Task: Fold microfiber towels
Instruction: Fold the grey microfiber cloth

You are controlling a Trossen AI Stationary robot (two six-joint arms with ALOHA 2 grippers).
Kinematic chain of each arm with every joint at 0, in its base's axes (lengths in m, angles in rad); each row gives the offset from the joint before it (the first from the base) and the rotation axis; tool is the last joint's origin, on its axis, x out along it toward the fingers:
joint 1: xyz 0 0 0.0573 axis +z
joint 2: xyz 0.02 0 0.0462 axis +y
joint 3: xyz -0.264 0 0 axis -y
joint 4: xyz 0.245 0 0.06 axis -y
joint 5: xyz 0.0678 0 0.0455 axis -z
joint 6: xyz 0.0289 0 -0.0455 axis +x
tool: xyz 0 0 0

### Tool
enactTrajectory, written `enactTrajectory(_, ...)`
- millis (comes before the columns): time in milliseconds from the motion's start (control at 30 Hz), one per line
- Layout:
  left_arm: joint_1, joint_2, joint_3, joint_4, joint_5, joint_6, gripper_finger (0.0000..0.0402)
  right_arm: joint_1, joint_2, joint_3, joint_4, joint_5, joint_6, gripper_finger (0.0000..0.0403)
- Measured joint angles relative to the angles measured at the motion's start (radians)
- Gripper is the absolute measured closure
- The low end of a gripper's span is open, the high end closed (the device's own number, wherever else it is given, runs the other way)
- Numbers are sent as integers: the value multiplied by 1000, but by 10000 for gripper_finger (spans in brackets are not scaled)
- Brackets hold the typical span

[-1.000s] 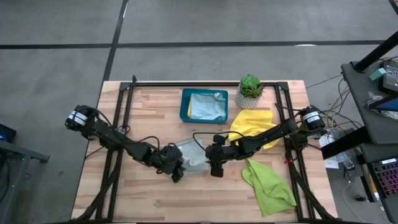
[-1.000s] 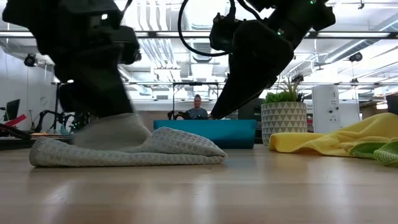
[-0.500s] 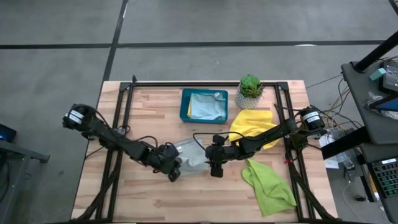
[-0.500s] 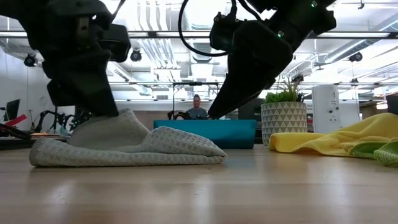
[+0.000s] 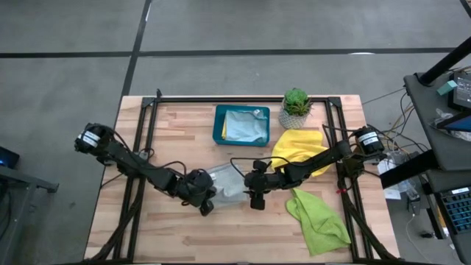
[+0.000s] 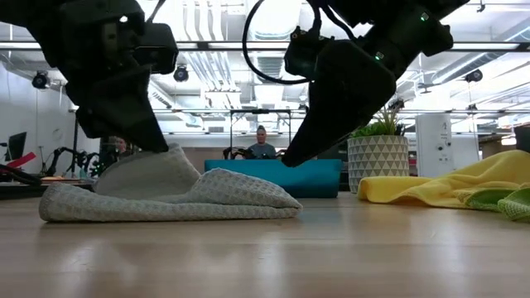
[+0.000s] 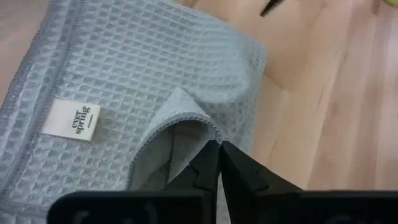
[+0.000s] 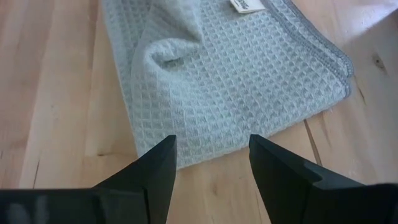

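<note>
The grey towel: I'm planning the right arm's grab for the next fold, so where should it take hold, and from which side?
Best guess: the free corner of the grey towel nearest the open right gripper, taken from above. That hem lies flat on the wooden table with bare wood beside it. The left gripper is shut on a raised fold at the opposite edge.

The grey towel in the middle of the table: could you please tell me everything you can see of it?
The grey towel is a pale waffle-weave cloth with a stitched hem and a small white label. It lies rumpled and partly folded on the wooden table, in front of the teal tray. The left gripper is shut on a raised edge; the right gripper hovers open above.
</note>
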Motion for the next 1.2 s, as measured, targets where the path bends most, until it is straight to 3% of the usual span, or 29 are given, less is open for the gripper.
enactTrajectory(167, -55, -41, 8, 1, 104, 212, 401, 0, 0, 0, 2, 0, 1, 211)
enactTrajectory(333, -115, -47, -13, -28, 110, 333, 401, 0, 0, 0, 11, 0, 0, 211)
enactTrajectory(733, -124, -46, -39, -110, 157, 217, 392, 2, 0, 0, 48, -4, -2, 211)
enactTrajectory(1033, -124, -47, -37, -155, 236, 128, 298, 2, 0, 0, 49, -32, -28, 211)
enactTrajectory(1200, -124, -51, -29, -167, 381, 114, 263, 0, 0, 5, 47, -33, -54, 211)
